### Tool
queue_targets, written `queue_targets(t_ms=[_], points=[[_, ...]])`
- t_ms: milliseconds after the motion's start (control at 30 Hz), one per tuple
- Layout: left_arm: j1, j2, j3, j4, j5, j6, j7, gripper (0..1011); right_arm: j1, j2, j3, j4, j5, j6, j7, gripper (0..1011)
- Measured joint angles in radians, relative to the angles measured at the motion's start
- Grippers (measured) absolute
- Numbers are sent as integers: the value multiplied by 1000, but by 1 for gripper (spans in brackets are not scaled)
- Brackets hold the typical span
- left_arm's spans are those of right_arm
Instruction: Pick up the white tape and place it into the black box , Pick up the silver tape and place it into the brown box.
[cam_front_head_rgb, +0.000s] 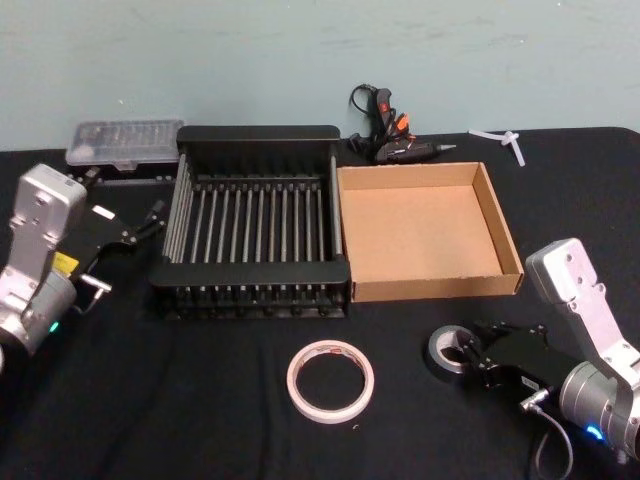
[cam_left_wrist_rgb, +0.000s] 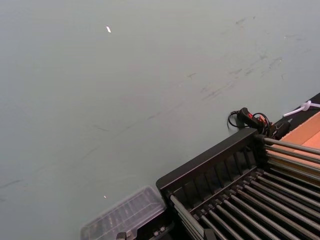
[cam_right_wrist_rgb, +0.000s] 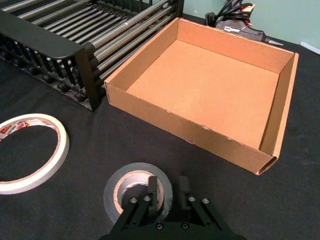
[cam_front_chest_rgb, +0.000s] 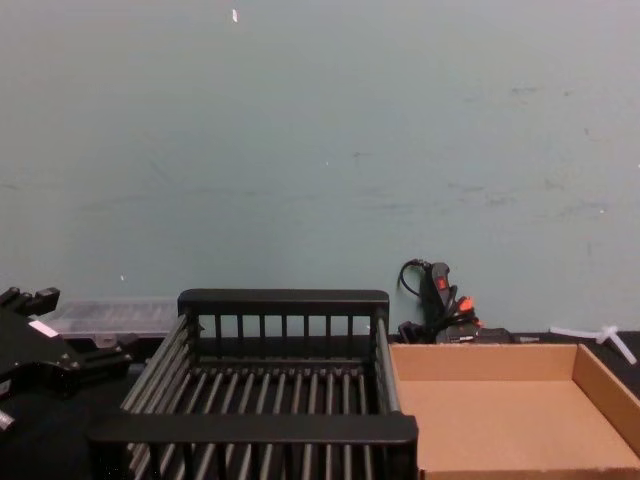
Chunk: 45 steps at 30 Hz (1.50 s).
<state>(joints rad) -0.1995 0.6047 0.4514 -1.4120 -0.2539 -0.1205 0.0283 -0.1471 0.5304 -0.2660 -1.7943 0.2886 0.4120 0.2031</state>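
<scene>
The silver tape (cam_front_head_rgb: 440, 345) (cam_right_wrist_rgb: 111, 192) lies flat on the black cloth, in front of the brown box (cam_front_head_rgb: 430, 288) (cam_right_wrist_rgb: 185, 132) (cam_front_chest_rgb: 480, 360). My right gripper (cam_front_head_rgb: 468, 352) (cam_right_wrist_rgb: 167, 189) is closing on the roll's near wall, with one finger in the core and one outside. To its left the white tape (cam_front_head_rgb: 293, 380) (cam_right_wrist_rgb: 60, 155) lies flat in front of the black box (cam_front_head_rgb: 255, 133) (cam_left_wrist_rgb: 210, 160) (cam_right_wrist_rgb: 45, 42) (cam_front_chest_rgb: 283, 298). Both boxes hold nothing. My left gripper (cam_front_head_rgb: 130, 215) (cam_front_chest_rgb: 60, 365) hangs open at the left of the black box, parked.
A clear plastic case (cam_front_head_rgb: 125, 143) (cam_left_wrist_rgb: 125, 215) (cam_front_chest_rgb: 110, 315) sits behind the black box on the left. A black glue gun (cam_front_head_rgb: 395, 140) (cam_right_wrist_rgb: 240, 25) (cam_front_chest_rgb: 440, 300) and a white plastic piece (cam_front_head_rgb: 510, 140) (cam_front_chest_rgb: 590, 335) lie behind the brown box. A wall closes the back.
</scene>
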Motion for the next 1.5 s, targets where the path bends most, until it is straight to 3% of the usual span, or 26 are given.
queue_targets(t_ms=[200,567,1100,1500], points=[[0,0,0,0,0,0,0,1001,0,0,0,0,1,0,0,142],[0,0,0,0,0,0,0,1001,0,-2,1,0,0,0,1,139],[0,0,0,0,0,0,0,1001,-12,-19,53,-44,-10,-32,54,139],[0,0,0,0,0,0,0,1002,41,-17,84,-68,-37,-83,84,139]])
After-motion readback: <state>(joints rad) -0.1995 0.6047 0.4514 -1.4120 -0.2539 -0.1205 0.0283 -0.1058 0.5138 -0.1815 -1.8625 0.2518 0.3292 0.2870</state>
